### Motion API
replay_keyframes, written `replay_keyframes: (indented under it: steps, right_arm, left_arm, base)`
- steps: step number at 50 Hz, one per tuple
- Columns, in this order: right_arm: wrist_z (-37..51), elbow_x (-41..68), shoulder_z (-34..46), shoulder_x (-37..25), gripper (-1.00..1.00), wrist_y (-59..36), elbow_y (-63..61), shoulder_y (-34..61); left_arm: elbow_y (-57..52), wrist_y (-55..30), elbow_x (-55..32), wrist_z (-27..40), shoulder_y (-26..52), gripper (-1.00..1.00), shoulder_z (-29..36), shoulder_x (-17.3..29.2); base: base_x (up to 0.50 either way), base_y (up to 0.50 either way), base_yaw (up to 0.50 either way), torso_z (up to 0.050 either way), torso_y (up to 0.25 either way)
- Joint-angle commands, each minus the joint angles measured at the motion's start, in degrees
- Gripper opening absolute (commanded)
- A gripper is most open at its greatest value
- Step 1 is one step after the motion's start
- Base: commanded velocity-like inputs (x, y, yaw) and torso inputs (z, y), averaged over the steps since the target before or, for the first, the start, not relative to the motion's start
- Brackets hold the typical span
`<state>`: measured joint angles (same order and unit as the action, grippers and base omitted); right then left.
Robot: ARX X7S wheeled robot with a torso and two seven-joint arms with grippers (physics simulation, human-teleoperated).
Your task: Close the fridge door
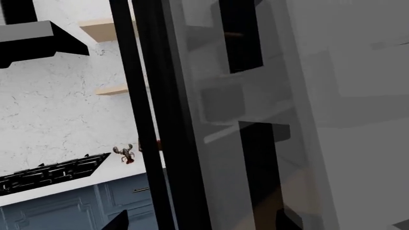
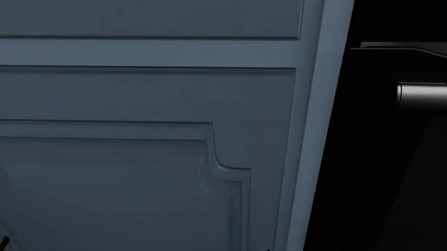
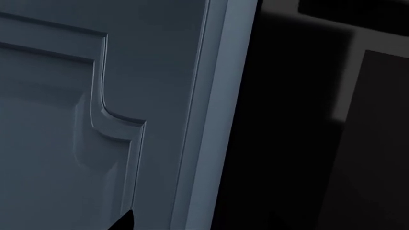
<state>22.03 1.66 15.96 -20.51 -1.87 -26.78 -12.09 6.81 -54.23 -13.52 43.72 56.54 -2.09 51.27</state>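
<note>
Fridge door: fills the middle and right of the left wrist view, close in front of the left arm; its white moulded inner lining faces that camera, black edge beside it.
Long axis: upright, full height.
Nearer arm: left, by my judgement; head and right wrist views show a blue-grey cabinet panel and a dark area beside it.
Left claw: only a dark tip at the frame edge; cannot tell its opening or contact.
Right claw: likewise, cannot tell.

Fridge door is cut off by the top, bottom and right frame edges. Both claws: only dark tips show; jaw state indeterminate.
</note>
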Motion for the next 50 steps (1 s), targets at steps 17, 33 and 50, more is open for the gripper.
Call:
replay_keyframes:
  steps: [17,33,50]
  right_arm:
    - [2.0,-0.4,-1.1,-1.3,1.0,0.2,-3.4,-3.2]
    - [3.0,-0.6,-1.6,-1.8,1.0,0.0,-4.4,-4.7]
    - [4.1,-1.1,-1.7,-1.8,1.0,-1.0,-4.5,-5.2]
  left_arm:
    - [-9.0,-3.4,4.8,4.5,13.4,1.0,10.5,-5.5]
    - [5.2,0.6,12.4,4.1,23.7,1.0,24.4,-10.3]
    - [31.3,16.7,16.1,4.7,30.8,1.0,32.2,-21.3]
  base:
    - [0.0,0.0,0.0,0.0,0.0]
    - [0.01,0.0,0.0,0.002,0.0]
    - [0.02,0.01,-0.01,0.005,0.0]
